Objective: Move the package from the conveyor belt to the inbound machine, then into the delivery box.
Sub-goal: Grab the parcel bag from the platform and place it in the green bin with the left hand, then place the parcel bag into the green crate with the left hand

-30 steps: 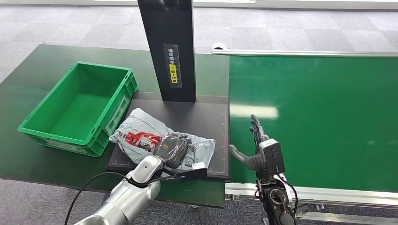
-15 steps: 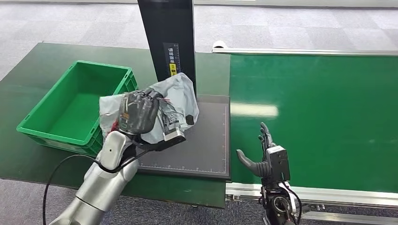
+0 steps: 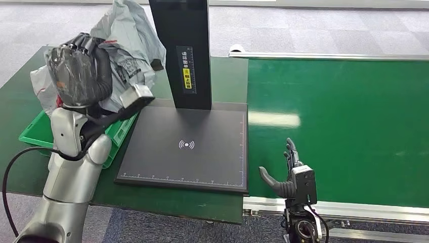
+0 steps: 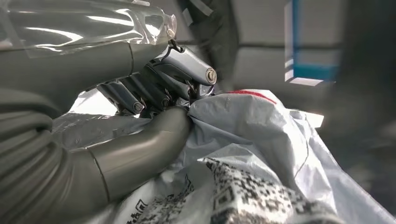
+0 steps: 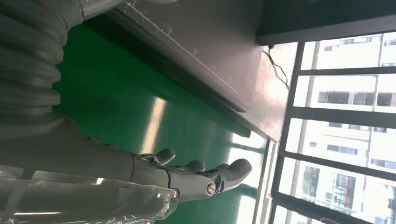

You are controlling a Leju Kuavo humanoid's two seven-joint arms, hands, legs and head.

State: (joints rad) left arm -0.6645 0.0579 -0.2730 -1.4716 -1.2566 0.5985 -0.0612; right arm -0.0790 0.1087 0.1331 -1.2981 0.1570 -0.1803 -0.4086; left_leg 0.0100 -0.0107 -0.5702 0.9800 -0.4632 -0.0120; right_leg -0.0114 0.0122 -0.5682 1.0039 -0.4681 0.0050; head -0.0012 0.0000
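My left hand [image 3: 78, 76] grips the grey plastic mailer package [image 3: 129, 45] and holds it high in the air above the green delivery box [image 3: 38, 129], which it mostly hides. In the left wrist view the thumb and fingers [image 4: 154, 88] pinch the crumpled package [image 4: 252, 154], whose printed label faces the camera. The inbound machine's black scan plate [image 3: 187, 147] lies bare, its black post [image 3: 182, 50] rising behind. My right hand [image 3: 288, 174] hovers low over the near edge of the green conveyor belt [image 3: 344, 121], fingers [image 5: 205, 175] stretched out and holding nothing.
The dark green table [image 3: 20, 101] carries the box and the scan plate. The conveyor's metal rail [image 3: 354, 207] runs along its near side. Grey carpet floor [image 3: 313, 35] lies beyond. Windows [image 5: 341, 116] appear in the right wrist view.
My left hand has lifted the package off the scan plate and carried it up and left, over the green box. My right hand has sunk slightly toward the belt's near edge.
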